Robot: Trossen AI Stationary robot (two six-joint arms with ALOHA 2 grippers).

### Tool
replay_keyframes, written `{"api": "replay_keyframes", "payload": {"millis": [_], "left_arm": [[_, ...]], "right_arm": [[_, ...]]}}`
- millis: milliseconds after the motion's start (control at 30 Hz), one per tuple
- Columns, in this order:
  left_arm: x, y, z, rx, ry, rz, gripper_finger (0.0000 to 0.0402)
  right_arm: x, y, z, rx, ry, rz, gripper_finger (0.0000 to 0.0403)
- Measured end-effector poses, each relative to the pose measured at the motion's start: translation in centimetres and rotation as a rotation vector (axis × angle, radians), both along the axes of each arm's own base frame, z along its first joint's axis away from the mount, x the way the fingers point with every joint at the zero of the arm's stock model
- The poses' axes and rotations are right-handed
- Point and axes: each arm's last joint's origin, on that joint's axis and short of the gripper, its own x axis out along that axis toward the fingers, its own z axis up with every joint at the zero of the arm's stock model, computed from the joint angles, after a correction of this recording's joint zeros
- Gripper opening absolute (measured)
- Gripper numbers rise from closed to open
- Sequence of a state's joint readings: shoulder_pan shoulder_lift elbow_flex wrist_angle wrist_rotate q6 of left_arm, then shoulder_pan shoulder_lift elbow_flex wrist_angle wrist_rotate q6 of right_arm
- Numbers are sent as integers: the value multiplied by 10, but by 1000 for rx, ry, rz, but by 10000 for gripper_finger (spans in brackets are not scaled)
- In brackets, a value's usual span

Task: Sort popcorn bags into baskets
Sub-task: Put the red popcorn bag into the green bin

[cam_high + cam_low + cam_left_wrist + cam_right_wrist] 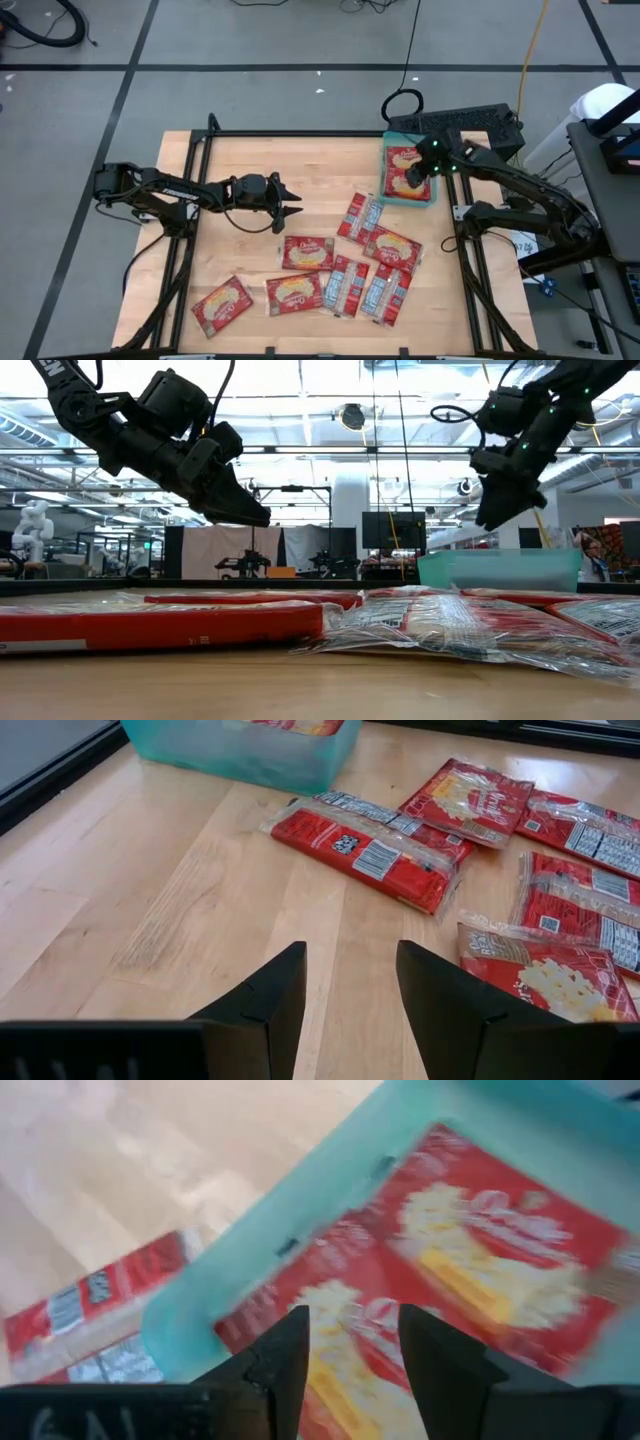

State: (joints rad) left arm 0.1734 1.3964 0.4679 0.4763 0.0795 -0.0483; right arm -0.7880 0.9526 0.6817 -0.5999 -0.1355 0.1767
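Note:
The teal basket stands at the table's far right, with two red popcorn bags lying flat in it, picture side up. My right gripper hangs open just above those bags, fingers slanting down, nothing between them. Several more popcorn bags lie flat on the wood across the near half, some overlapping. My left gripper hovers open over bare wood at the table's left middle, pointing toward the right edge and holding nothing.
A black keyboard-like box sits behind the basket at the far right. Dark frame rails run along the table's left and right sides. Bare wood lies between my left gripper and the basket.

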Motion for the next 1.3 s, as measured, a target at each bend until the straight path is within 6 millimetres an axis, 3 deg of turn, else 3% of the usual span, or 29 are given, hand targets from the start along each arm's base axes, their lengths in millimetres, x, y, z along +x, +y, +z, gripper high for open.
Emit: {"api": "replay_keyframes", "payload": {"millis": [433, 600, 933, 1300], "left_arm": [[0, 0, 0, 3, 0, -1, 159], [0, 0, 0, -23, -3, 12, 159], [0, 0, 0, -10, -2, 7, 159], [-1, -4, -3, -27, 33, -3, 159]], "right_arm": [[8, 2, -59, 68, 205, -48, 69], [12, -1, -69, 87, 231, -43, 50], [10, 3, -64, 102, 199, 10, 40], [7, 15, -32, -18, -9, 78, 40]]}}
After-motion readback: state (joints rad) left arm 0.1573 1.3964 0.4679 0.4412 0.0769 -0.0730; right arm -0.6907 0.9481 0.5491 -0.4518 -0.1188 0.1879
